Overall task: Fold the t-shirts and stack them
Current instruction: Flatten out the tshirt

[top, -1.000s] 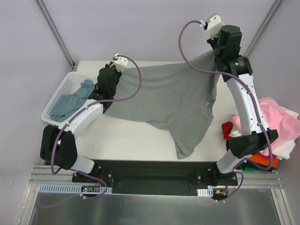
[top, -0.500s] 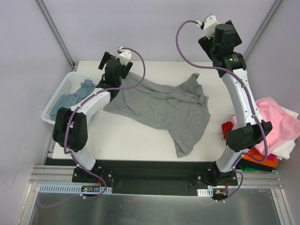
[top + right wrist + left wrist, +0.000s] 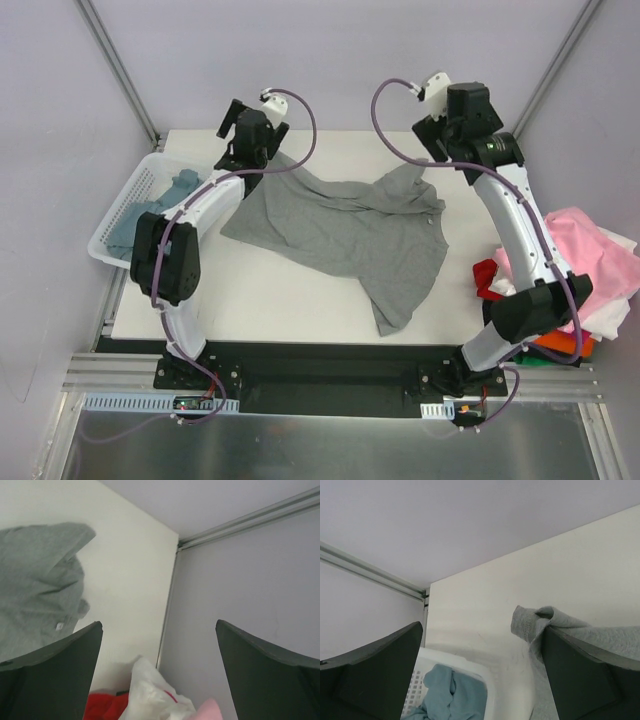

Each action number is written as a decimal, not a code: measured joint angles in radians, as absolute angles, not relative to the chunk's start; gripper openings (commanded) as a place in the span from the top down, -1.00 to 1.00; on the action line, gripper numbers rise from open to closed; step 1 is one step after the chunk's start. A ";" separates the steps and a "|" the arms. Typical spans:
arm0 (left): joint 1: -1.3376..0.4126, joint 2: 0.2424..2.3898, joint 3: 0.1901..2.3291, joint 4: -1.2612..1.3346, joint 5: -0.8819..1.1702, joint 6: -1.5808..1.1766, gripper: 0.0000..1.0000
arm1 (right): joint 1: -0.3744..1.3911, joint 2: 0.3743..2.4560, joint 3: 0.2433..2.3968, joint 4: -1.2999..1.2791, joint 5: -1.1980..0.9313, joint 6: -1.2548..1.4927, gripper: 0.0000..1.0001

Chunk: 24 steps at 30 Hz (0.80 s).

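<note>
— Grey t-shirt lies rumpled on the tabletop, unfolded. And the arms?
— Spread wide, both: left fingers and right fingers grasp nothing, up at its far edge.
— What's left?
— Nearly everything, I judge. A blue-teal tee waits in the basket. The pink tee and red tee sit heaped at the right, unstacked. Nothing blocks the shirt.

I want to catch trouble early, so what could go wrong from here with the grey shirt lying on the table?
The grey t-shirt lies rumpled, its far edge bunched in ridges; folding now would likely trap creases. Its left corner lies near the white basket, so the open left tool might snag the rim when grasping it. The right arm has its elbow beside the pink t-shirt and could nudge it.
</note>
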State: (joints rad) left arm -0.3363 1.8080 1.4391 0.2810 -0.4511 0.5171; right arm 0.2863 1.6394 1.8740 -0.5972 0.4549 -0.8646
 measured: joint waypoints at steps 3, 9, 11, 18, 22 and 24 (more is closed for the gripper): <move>-0.336 1.884 1.525 0.225 -0.453 0.521 -0.99 | 0.329 1.556 1.788 -0.670 0.425 -0.836 -1.00; -0.336 2.053 1.720 0.061 -0.459 0.544 -0.99 | 0.448 1.415 1.607 -0.785 0.377 -0.788 -1.00; -0.333 2.089 1.751 0.030 -0.471 0.559 -0.99 | 0.464 1.402 1.562 -0.810 0.365 -0.775 -0.99; -0.332 2.149 1.746 -0.065 -0.519 0.613 -0.99 | 0.484 1.400 1.474 -0.901 0.308 -0.738 -1.00; -0.332 2.136 1.682 -0.073 -0.528 0.612 -0.99 | 0.518 1.394 1.448 -0.918 0.271 -0.721 -1.00; -0.332 2.111 1.630 -0.076 -0.525 0.609 -0.99 | 0.558 1.393 1.419 -0.927 0.267 -0.719 -1.00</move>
